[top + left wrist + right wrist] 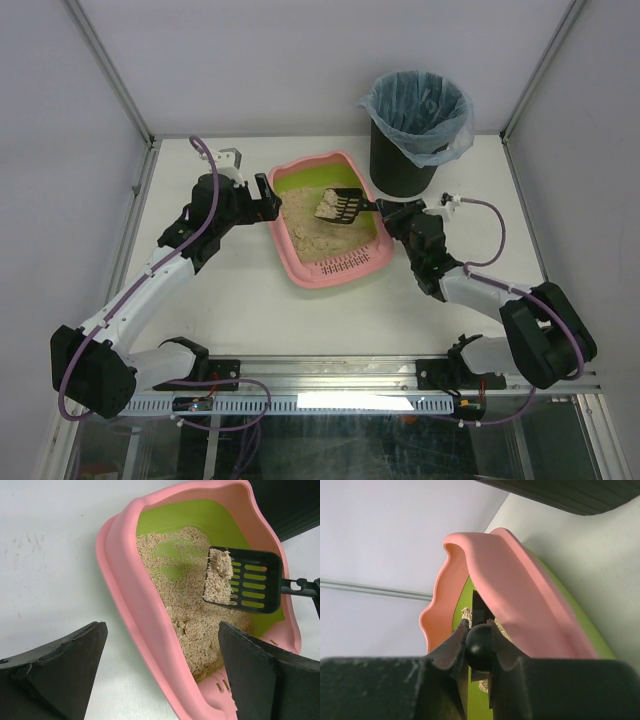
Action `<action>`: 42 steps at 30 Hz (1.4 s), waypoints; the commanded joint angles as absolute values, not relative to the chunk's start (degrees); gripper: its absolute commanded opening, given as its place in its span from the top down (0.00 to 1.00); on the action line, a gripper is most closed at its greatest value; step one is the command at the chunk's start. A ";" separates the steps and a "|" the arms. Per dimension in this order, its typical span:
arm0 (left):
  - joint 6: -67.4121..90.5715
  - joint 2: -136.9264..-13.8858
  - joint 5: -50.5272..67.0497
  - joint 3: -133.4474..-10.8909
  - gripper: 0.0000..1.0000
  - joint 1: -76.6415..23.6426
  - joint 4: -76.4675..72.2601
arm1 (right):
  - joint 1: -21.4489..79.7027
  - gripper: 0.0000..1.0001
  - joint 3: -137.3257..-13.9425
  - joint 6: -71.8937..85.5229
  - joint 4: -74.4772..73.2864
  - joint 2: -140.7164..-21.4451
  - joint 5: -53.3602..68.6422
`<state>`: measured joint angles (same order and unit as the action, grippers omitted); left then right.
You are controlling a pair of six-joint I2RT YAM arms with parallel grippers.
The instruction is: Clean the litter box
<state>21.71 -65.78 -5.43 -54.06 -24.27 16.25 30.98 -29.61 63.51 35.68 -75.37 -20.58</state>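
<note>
The pink litter box (340, 268) with green lining and beige litter (310, 230) sits mid-table. In the left wrist view its left rim (150, 625) runs between my open left gripper's (162, 672) fingers, and I cannot tell whether they touch it. That gripper (265, 197) is at the box's left wall. My right gripper (388, 212) is shut on the handle of a black slotted scoop (340, 205), which is held over the litter with a clump of litter on it (220, 575). In the right wrist view the jaws (480, 645) clamp the handle's round end (480, 649).
A black bin with a blue bag (415, 120) stands just behind the box's right corner, close to the right gripper. A small white bracket (228, 157) is fixed on top of my left gripper. Enclosure walls ring the table.
</note>
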 commanded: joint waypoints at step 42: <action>21.95 -64.36 -4.80 -53.98 0.01 -23.64 12.75 | 18.13 1.00 -27.39 77.28 50.85 -76.27 7.91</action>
<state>21.67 -65.56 -5.02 -54.04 -24.27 16.03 16.88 -24.29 77.93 47.62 -76.47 5.58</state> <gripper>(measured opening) 0.990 0.156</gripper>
